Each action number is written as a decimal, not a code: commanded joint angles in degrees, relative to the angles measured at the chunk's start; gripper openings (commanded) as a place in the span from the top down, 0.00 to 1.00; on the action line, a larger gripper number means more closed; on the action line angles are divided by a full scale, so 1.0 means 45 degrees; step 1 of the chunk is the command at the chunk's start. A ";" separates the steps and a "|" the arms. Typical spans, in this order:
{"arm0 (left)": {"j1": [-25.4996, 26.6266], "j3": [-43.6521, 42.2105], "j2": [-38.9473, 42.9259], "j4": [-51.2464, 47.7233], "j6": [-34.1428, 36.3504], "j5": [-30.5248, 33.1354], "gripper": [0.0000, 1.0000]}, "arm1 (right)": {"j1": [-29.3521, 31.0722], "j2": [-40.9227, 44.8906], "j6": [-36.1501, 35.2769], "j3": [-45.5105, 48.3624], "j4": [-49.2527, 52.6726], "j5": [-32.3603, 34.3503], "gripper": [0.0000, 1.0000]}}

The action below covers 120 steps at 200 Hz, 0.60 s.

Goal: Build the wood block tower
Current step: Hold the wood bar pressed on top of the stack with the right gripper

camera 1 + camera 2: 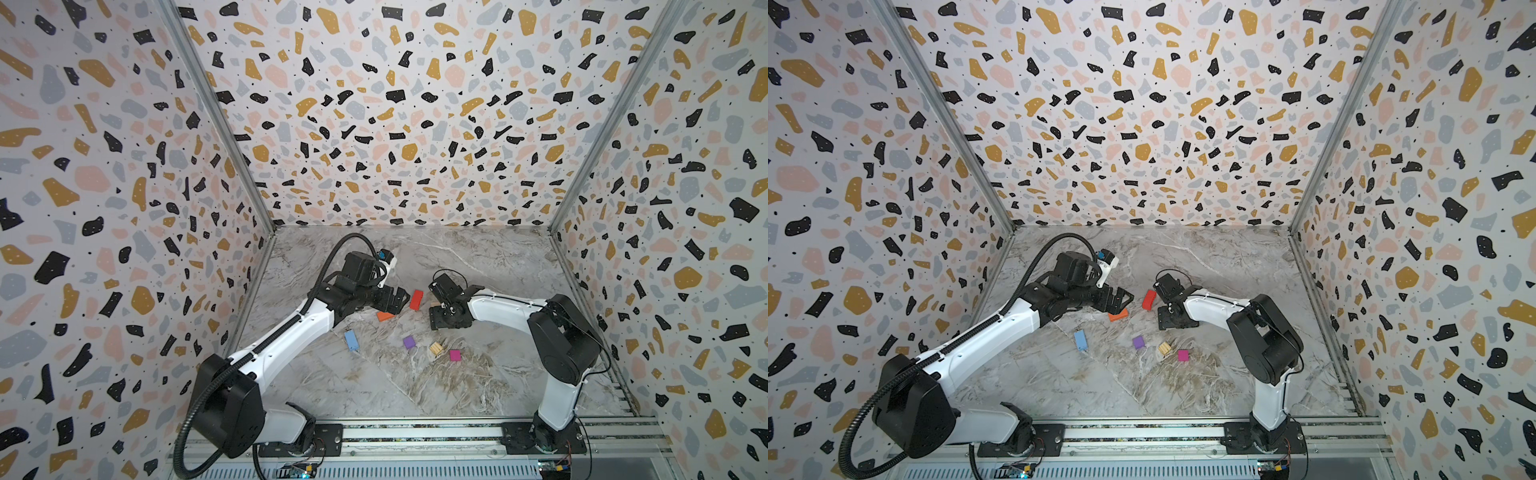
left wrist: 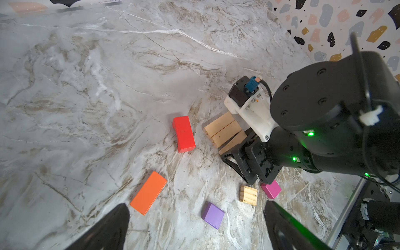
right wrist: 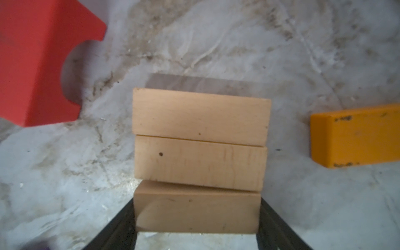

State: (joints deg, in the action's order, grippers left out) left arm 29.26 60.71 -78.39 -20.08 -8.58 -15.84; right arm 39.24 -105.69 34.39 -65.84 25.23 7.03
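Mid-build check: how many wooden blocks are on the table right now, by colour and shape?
Natural tan oblong wooden blocks: 3
Red notched wooden block: 1
Orange oblong wooden block: 1
Light blue oblong wooden block: 1
Purple wooden cube: 1
Magenta wooden cube: 1
Tan ridged wooden cube: 1
Yellow-orange oblong wooden block: 1
Total: 10

Three oblong blocks (image 2: 223,132) lie abreast, touching, on the surface (image 2: 86,86); the end block (image 3: 194,218) sits between the right tool's (image 3: 197,203) jaws; arched block (image 2: 183,133) just left; three cubes (image 2: 248,195) in front.
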 commanded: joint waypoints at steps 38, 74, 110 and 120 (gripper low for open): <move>-0.0090 -0.0092 0.0053 0.0331 0.0097 -0.0228 0.02 | -0.0066 -0.0050 0.0482 -0.0112 0.0271 -0.0260 0.26; -0.0090 -0.0091 0.0066 0.0311 0.0090 -0.0239 0.02 | -0.0081 -0.0010 0.0502 -0.0095 0.0314 -0.0165 0.24; -0.0095 -0.0087 0.0061 0.0308 0.0098 -0.0243 0.02 | -0.0062 -0.0009 0.0482 -0.0123 0.0288 -0.0150 0.23; -0.0095 -0.0104 0.0078 0.0312 0.0090 -0.0243 0.02 | -0.0077 -0.0037 0.0454 -0.0170 0.0307 -0.0136 0.23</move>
State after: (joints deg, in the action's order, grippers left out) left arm 29.26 60.71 -78.39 -20.08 -8.58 -16.05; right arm 39.22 -105.69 35.75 -65.84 25.06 6.70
